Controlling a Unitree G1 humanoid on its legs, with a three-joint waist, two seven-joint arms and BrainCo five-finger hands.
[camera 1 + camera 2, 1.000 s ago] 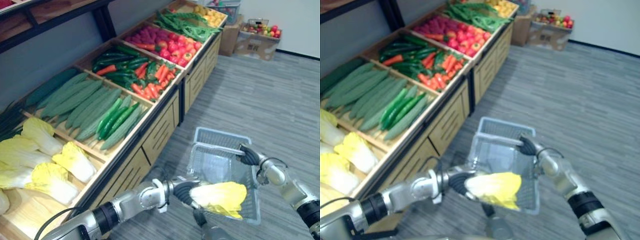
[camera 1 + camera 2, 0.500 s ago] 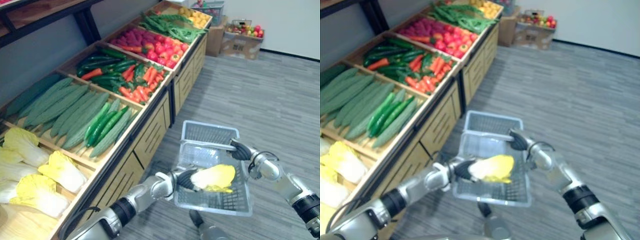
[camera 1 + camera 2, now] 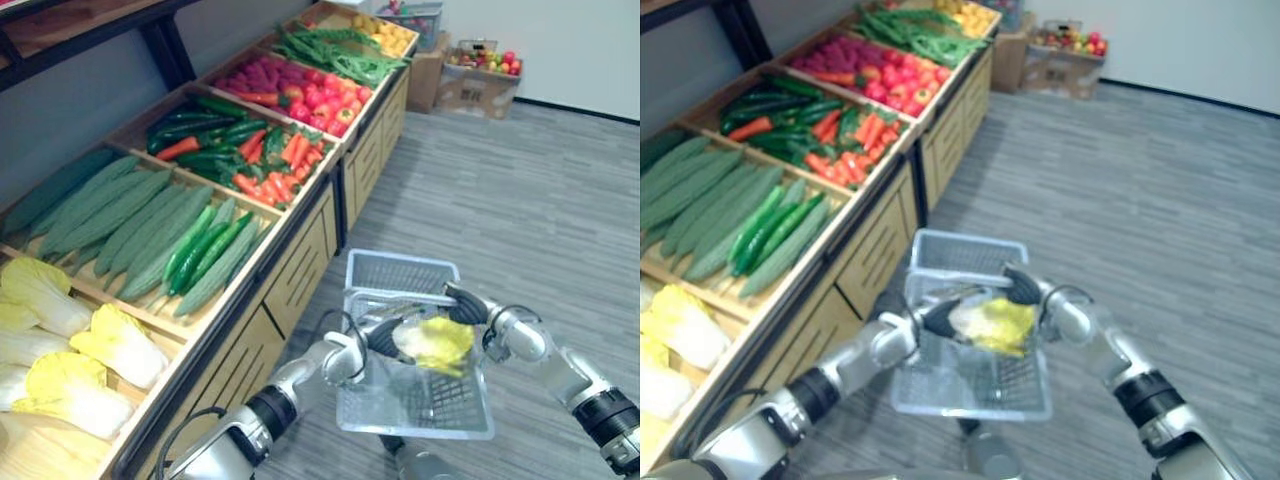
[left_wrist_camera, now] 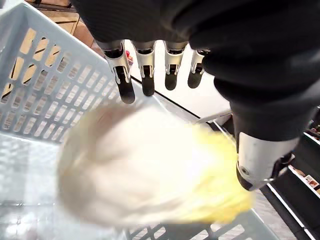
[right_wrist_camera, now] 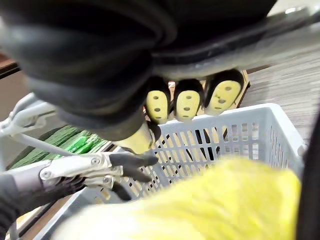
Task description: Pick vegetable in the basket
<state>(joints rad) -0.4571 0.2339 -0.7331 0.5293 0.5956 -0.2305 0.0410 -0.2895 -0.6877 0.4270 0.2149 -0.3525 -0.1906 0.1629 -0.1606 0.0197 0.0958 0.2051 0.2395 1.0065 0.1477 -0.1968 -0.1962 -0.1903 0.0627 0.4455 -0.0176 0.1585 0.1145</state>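
Open grey plank floor [image 3: 540, 200] is seen beyond and to the outer side of the right hand [image 3: 466, 303], while the wooden produce stand [image 3: 300, 262] runs close along the outer side of the left hand [image 3: 385, 338]. The basket [image 3: 412, 433], of pale plastic mesh with a thin wire handle [image 3: 395, 296], is hung from the right hand, whose fingers are curled round that handle. The left hand is held over the basket's left side, its fingers [image 4: 123, 82] straight and spread, nothing gripped. The napa cabbage [image 3: 437, 342], white at the stem end and crinkled yellow at the leaf tips, is seen just past those fingertips, within the basket's walls; whether it is touched cannot be told.
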